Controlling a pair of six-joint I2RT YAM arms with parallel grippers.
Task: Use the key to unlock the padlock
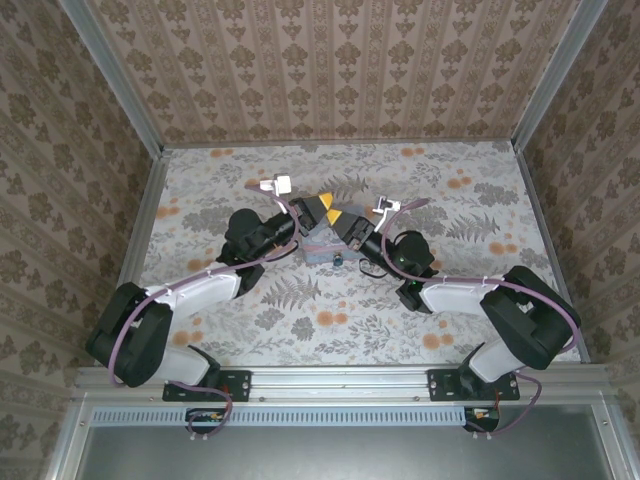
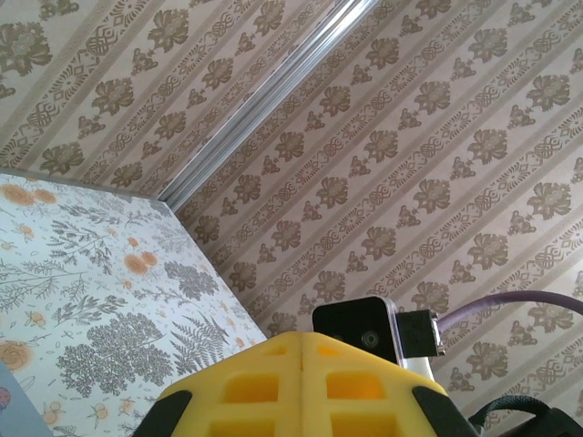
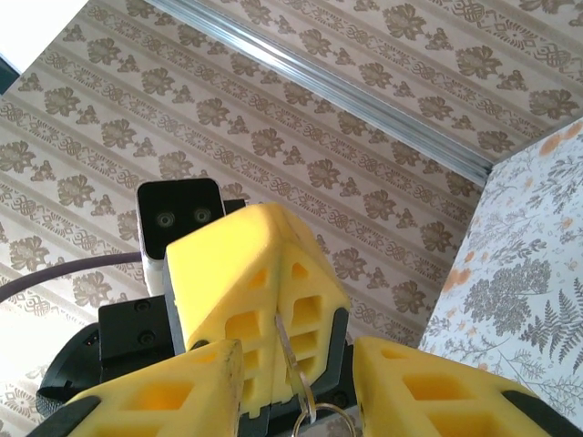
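Starting from the tabletop point(image 1: 250, 330), we see both arms reaching in from the near edge and meeting over its middle. We judge this is so one arm can hold the key while the other works beside it. A light blue tin point(image 1: 316, 250) lies on the tabletop under the two wrists.

The left gripper point(image 2: 301, 355) is closed, its yellow fingers pressed together along one seam. From the right wrist, the key point(image 3: 286, 355) comes out of that seam, so we take the left gripper to be pinching it. The right gripper point(image 3: 298, 364) faces it tip to tip. Its fingers stand partly apart on either side of the key and appear to grip nothing. Being that close would let it steady or take the key.

The key is a thin metal strip. Its long axis runs from the left gripper's fingertips straight toward the right gripper, and its ring point(image 3: 319, 417) hangs at that end. We cannot tell which end carries the teeth.

The padlock point(image 1: 340, 262) is a tiny dark bluish spot at the tin's near edge, just below the right gripper and apart from the key. It is too small for us to make out its shackle or which way it points. By our reading, the key is not yet at the lock.
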